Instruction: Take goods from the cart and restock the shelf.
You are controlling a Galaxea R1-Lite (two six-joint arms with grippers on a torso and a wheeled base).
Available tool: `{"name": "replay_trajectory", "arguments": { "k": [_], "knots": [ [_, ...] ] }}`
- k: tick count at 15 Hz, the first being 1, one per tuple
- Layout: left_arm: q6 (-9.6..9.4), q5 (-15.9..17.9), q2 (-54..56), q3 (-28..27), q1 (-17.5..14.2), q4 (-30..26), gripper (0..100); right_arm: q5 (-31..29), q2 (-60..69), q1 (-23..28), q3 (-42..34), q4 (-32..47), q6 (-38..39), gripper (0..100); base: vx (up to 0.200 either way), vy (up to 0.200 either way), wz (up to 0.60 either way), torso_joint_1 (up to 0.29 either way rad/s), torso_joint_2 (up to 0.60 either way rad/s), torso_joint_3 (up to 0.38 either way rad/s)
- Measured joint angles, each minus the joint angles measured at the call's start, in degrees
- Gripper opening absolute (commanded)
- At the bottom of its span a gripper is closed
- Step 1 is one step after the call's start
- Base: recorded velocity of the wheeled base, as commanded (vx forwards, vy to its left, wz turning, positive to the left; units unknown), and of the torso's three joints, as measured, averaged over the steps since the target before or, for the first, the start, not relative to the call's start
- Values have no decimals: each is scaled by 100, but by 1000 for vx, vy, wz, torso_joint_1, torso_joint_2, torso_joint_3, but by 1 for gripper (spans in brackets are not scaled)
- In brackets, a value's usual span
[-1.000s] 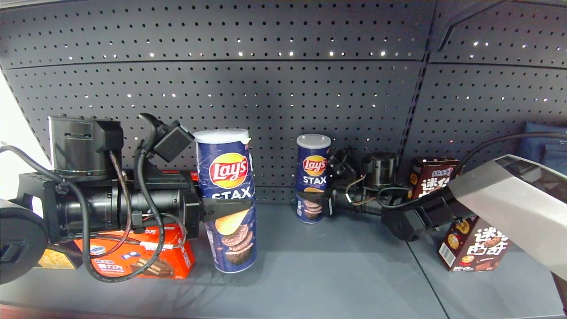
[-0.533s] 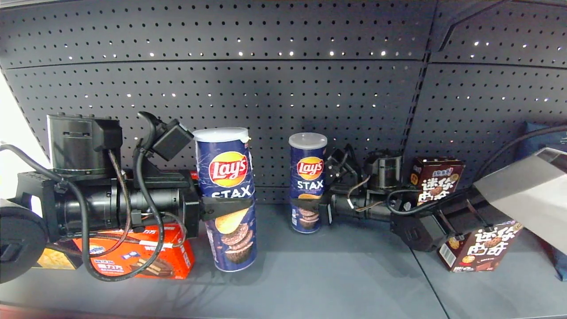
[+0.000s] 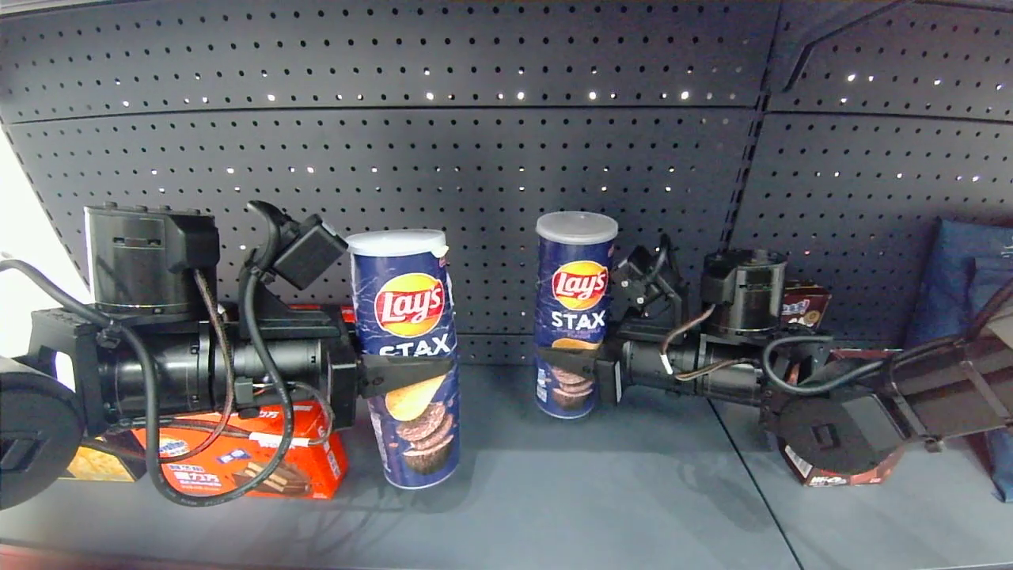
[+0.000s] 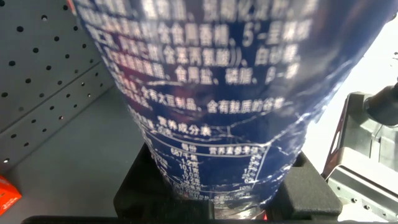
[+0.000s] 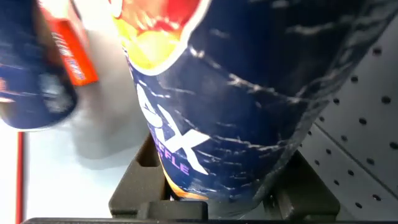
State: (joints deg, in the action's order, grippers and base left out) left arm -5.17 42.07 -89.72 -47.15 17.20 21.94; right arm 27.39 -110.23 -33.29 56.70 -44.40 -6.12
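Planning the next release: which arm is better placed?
Left, probably: left gripper holds the near can upright, seemingly resting on the shelf; right gripper may hold the far can raised.

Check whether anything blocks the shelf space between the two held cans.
Nothing visible: the shelf is bare between the right can and the left can; the orange box lies beyond the left can.

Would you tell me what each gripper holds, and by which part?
Left gripper clamps the nearer chip can at mid-body; right gripper the farther can, below its middle.
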Motion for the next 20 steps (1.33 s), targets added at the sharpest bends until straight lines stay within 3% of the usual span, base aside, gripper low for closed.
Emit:
{"name": "replay_trajectory", "arguments": {
  "k": [13,20],
  "knots": [
    [-2,-143,102,11,223,-22,0,-9,1156,-480,-2570,-1587,355,0,0,0,0,0,0,0],
    [-2,-195,102,2,286,-44,0,9,1045,-629,-2939,-2071,361,0,0,0,0,0,0,0]
  ]
}}
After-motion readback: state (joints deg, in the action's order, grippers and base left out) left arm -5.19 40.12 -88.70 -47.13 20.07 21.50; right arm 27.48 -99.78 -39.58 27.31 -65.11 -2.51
